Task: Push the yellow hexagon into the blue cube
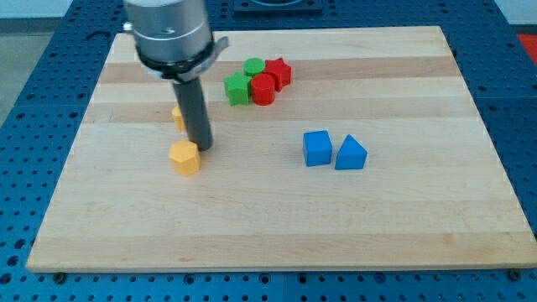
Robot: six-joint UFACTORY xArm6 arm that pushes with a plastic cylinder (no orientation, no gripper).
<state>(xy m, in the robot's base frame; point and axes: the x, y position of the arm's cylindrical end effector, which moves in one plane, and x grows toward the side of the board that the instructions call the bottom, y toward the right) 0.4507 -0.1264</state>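
Note:
The yellow hexagon (pixel 185 157) lies on the wooden board, left of centre. My tip (pixel 202 148) rests on the board just at the hexagon's upper right, touching or nearly touching it. The blue cube (pixel 317 148) sits to the view's right of centre, well apart from the hexagon. A blue triangular block (pixel 351 153) stands right beside the cube on its right side.
A second yellow block (pixel 178 117) is partly hidden behind the rod. A cluster of two green blocks (pixel 239 88) and two red blocks (pixel 263 88), one a red star (pixel 278 72), sits near the view's top centre. The board's edge (pixel 268 264) borders blue pegboard.

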